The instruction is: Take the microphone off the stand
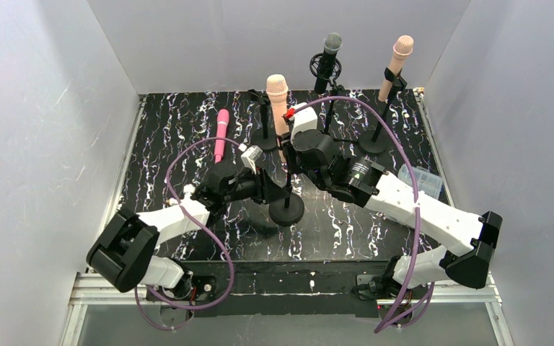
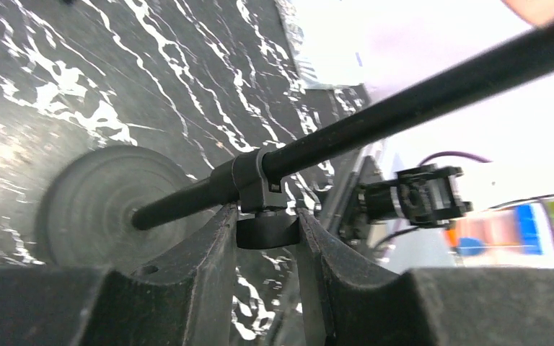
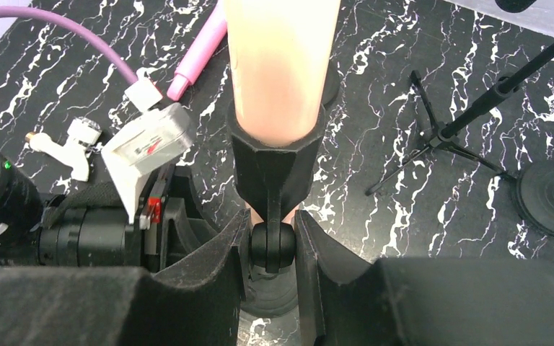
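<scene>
A peach microphone (image 1: pixel 277 94) (image 3: pixel 278 65) sits upright in the black clip (image 3: pixel 278 155) of the middle stand, whose round base (image 1: pixel 286 210) (image 2: pixel 108 205) rests on the marbled table. My right gripper (image 1: pixel 288 155) (image 3: pixel 273 231) is shut on the clip's pivot joint (image 3: pixel 273 245), just under the microphone's body. Lower down, my left gripper (image 1: pixel 270 189) (image 2: pixel 265 220) is shut on the black knob (image 2: pixel 265 232) of the collar on the stand's pole (image 2: pixel 404 104).
A pink microphone (image 1: pixel 221 133) (image 3: pixel 200 52) lies on the table at the left. At the back stand a black microphone (image 1: pixel 330 54) and another peach one (image 1: pixel 398 61) on their stands. A clear plastic box (image 1: pixel 418 179) sits at the right edge. White walls enclose the table.
</scene>
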Tool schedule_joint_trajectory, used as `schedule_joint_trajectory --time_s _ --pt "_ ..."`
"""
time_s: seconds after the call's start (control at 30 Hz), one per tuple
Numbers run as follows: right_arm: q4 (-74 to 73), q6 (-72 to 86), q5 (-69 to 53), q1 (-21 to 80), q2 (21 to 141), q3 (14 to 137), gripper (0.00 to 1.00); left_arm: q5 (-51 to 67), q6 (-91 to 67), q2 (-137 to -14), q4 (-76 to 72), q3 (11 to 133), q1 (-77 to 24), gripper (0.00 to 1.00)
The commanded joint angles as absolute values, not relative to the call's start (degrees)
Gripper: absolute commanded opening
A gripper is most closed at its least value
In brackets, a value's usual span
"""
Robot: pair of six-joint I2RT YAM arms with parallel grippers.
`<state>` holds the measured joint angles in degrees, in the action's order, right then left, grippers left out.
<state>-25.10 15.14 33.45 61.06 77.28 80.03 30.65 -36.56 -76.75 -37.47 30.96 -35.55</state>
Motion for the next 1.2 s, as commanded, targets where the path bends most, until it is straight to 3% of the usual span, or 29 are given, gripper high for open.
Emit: schedule_joint_trajectory --time_s 0.0,0.5,0.67,0.73,0.9,1.17 --pt "-28.7 14.2 33.9 60.9 76.0 79.2 0.01 42.4 -50.3 -81.3 -31.8 31.7 -34.6 0.00" --pt "-28.9 14.2 34.1 60.9 76.1 79.4 0.01 50.4 -71.8 -90.1 -31.7 34.4 -27.2 0.04" --pt "-29.0 14.1 34.0 60.9 76.2 79.5 0.01 50.6 -73.9 -91.0 -31.7 35.2 -26.1 0.22" --pt "-29.0 14.1 33.9 60.9 76.2 79.5 0.01 49.8 -71.8 -90.1 -31.1 35.6 -26.0 0.38" --pt "-29.3 13.8 33.7 60.9 76.5 80.0 0.01 47.4 -62.9 -86.3 -26.8 37.4 -26.0 0.55" --pt "-29.6 13.7 33.6 60.9 76.9 80.5 0.01 33.4 -35.0 -72.2 -7.1 43.0 -27.4 0.62"
